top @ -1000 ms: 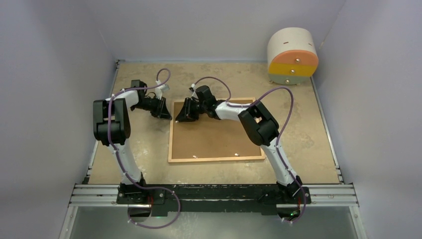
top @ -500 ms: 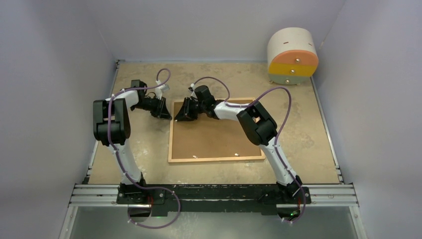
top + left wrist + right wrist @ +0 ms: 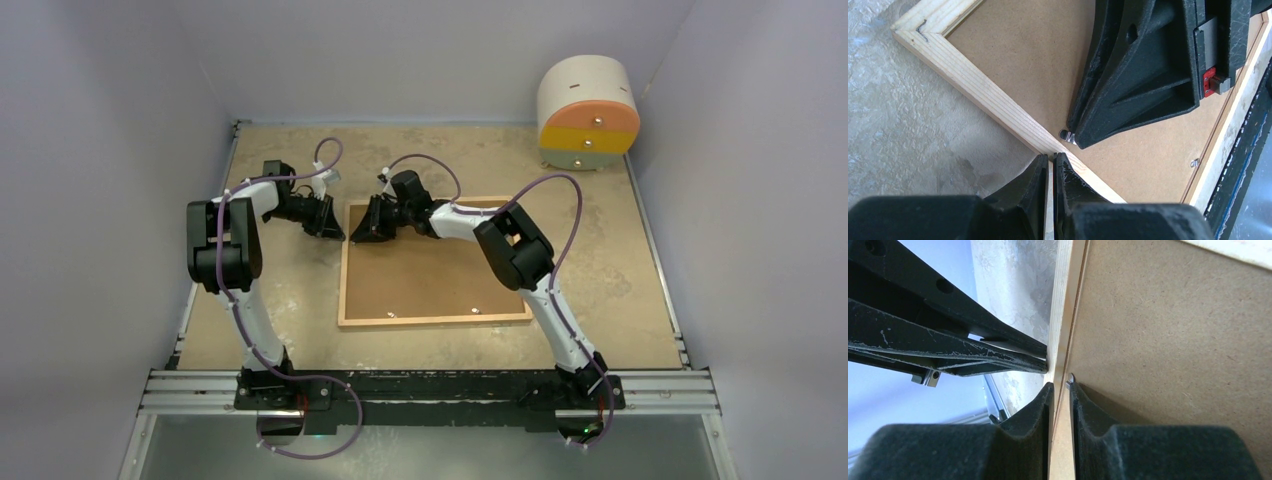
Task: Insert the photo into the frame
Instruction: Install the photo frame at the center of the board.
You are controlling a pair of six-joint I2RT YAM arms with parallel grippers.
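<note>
The frame (image 3: 436, 321), light wood moulding with a staple (image 3: 923, 27) across one corner joint, lies at the centre of the table (image 3: 600, 270) with its brown backing panel (image 3: 430, 275) facing up. At its ten o'clock corner we see both arms bent low. The left gripper (image 3: 1051, 160), closed to a slit, touches the moulding's outer edge, and the right gripper (image 3: 1059, 387), fingers narrow, meets a metal tab (image 3: 1064, 134) inside, though we cannot tell if it pinches anything.

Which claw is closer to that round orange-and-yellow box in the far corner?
Right. The right claw is just inside the frame's left edge, far left of the round box; the left claw is just outside that edge, farther off.
</note>
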